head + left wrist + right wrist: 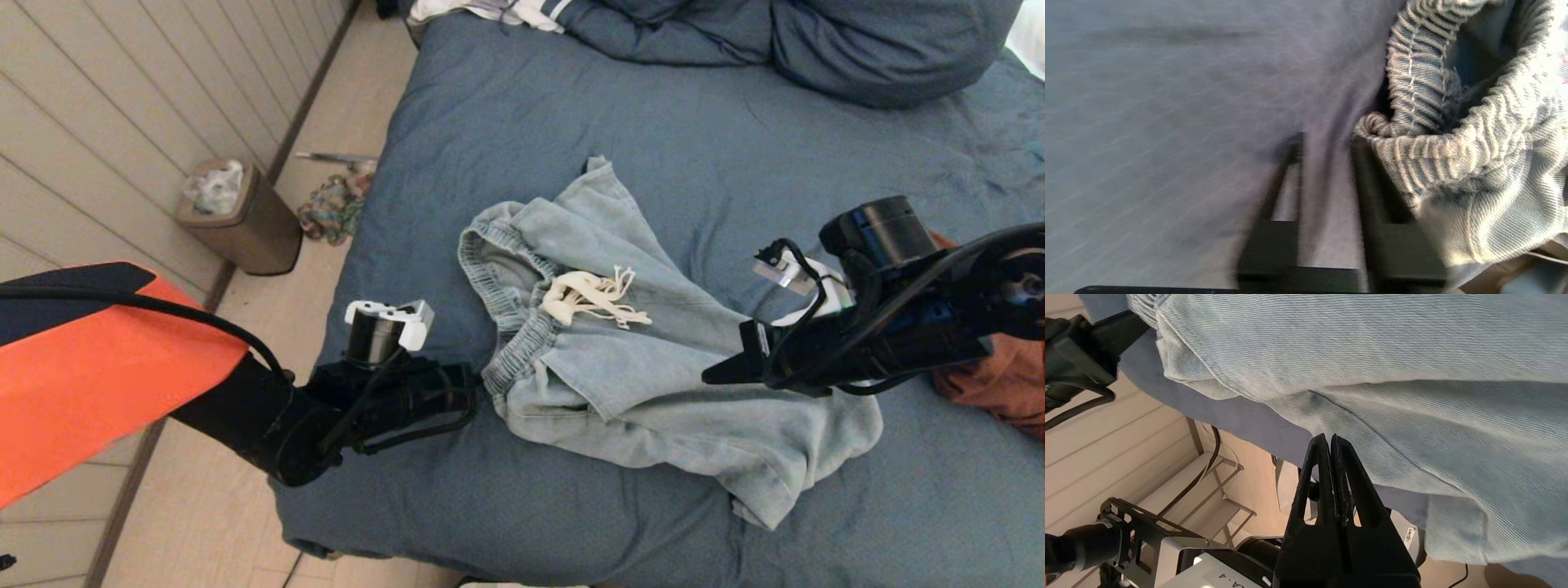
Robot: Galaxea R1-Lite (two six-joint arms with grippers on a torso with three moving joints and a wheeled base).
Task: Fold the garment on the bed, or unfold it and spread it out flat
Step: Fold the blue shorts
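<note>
Slate-blue bed carries faded denim shorts, crumpled mid-mattress.
Head view: left end effector sits beside the waistband, seemingly to catch it. Left wrist view: fingers parted, holding nothing, by ribbed elastic. Right wrist view: right end effector closed, empty, over pale twill.

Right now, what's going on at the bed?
The robot is working a pair of light-blue denim shorts lying crumpled on the bed. The left end effector sits at the elastic waistband, fingers slightly apart, with only the bed cover between them and no cloth. The right end effector is shut and empty, hovering over a leg of the shorts. The shorts are neither folded nor spread flat yet.
</note>
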